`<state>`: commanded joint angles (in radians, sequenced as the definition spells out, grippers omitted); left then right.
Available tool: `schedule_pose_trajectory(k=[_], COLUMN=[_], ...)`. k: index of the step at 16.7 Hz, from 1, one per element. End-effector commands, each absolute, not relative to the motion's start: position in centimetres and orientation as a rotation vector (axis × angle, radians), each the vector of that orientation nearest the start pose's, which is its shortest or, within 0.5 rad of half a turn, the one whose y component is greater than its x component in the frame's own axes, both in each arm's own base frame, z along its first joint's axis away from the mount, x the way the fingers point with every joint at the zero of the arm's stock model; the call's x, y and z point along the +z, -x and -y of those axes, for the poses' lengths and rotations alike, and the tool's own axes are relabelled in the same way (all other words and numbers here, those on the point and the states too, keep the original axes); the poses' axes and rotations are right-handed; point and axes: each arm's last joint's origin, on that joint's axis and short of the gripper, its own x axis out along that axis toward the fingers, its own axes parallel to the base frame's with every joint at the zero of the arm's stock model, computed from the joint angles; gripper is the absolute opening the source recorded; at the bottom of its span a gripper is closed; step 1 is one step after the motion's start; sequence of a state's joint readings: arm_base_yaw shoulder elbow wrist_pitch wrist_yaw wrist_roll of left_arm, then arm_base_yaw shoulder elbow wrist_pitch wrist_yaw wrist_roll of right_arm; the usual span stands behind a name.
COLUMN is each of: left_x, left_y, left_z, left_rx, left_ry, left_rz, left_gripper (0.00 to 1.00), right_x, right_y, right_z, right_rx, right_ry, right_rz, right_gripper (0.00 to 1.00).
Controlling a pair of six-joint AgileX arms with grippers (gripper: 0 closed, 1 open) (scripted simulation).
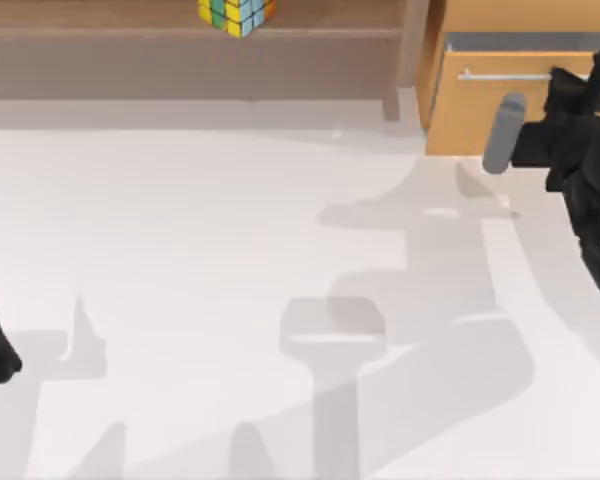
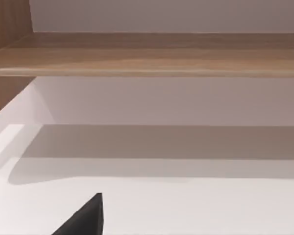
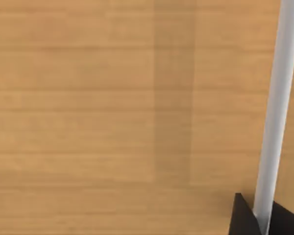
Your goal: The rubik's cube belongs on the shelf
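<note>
Cube [image 1: 237,15] sits on the shelf [image 1: 130,45] above white table [image 1: 200,260]; right gripper [image 1: 580,85] grips the cabinet handle [image 1: 500,75].

No readable text, labels, brands, numbers or signs.

The rubik's cube [image 1: 236,14] at the top of the frame carries plain coloured squares and dark grid lines, with no lettering. The shelf [image 1: 180,50] along the upper left is bare wood grain, and so is the drawer cabinet [image 1: 480,110] at the upper right, whose silver handle [image 1: 500,75] bears no mark. The white table [image 1: 230,280] shows nothing written, only grey shadows.
</note>
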<state>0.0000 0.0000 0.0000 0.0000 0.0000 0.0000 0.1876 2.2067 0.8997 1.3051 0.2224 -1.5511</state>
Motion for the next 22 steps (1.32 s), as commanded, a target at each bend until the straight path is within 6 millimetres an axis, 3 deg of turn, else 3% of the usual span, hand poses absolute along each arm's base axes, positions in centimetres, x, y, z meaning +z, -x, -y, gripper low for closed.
schedule_pose_trajectory(k=[6,12,22], left_x=[16.0,16.0,16.0], left_y=[-10.6,-10.6,-10.6], left_z=[0.1,0.1,0.1], left_rx=[0.000,0.000,0.000], left_ry=[0.000,0.000,0.000], left_rz=[0.000,0.000,0.000], left_gripper=[1.00,1.00,1.00], right_x=[8.8,8.8,8.8], right_y=[-43.4,-43.9,-43.9], right_z=[-7.2,-7.1,-7.1], right_rx=[0.003,0.003,0.003], right_ry=[1.566,1.565,1.565], right_rz=[-0.011,-0.012,-0.012], right_gripper=[0.00,0.00,0.75])
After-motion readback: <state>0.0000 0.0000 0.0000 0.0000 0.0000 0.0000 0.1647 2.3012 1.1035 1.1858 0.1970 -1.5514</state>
